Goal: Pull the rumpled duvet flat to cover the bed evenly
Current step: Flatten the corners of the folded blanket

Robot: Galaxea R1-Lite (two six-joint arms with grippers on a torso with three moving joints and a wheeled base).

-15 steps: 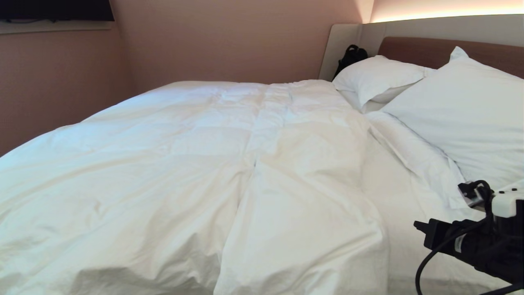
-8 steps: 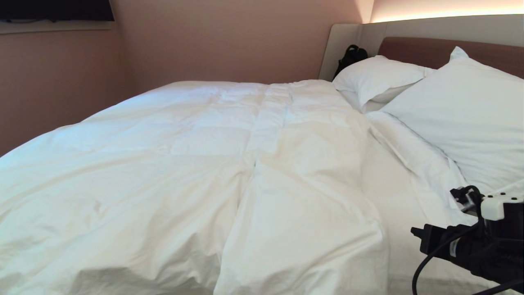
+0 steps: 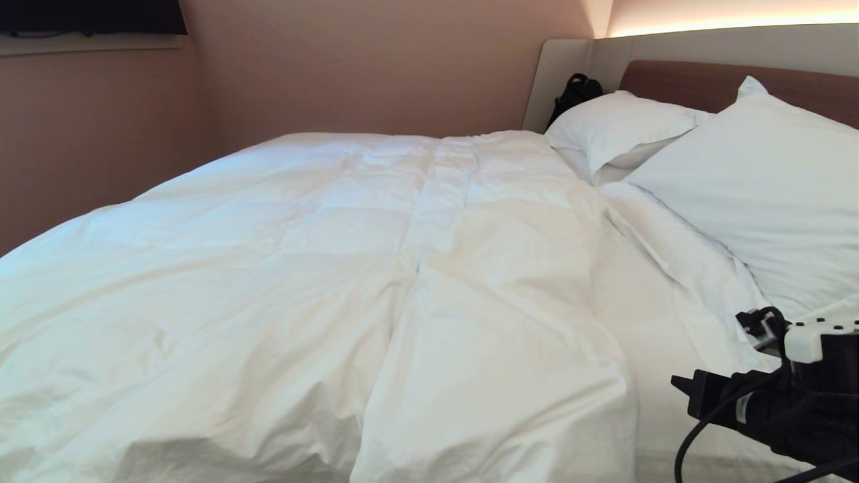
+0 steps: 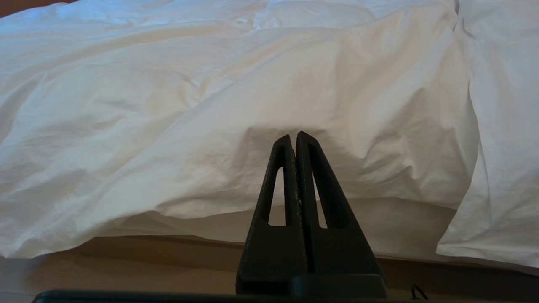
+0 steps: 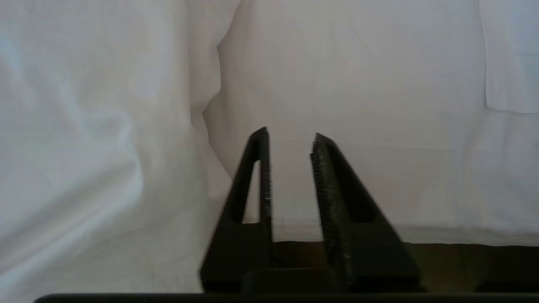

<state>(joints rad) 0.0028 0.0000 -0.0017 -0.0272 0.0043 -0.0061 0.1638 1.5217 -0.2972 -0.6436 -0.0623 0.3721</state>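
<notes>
Right gripper (image 5: 290, 143) has seemingly parted slightly since earlier, above bare sheet.

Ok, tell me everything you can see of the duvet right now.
The duvet is thick, puffy white cotton with faint quilted squares, spread over most of the bed but short of the near pillows. It is wrinkled, with a long fold down the middle and a bunched ridge by the pillows. Its near edge droops over the mattress side. Neither claw touches it.
</notes>
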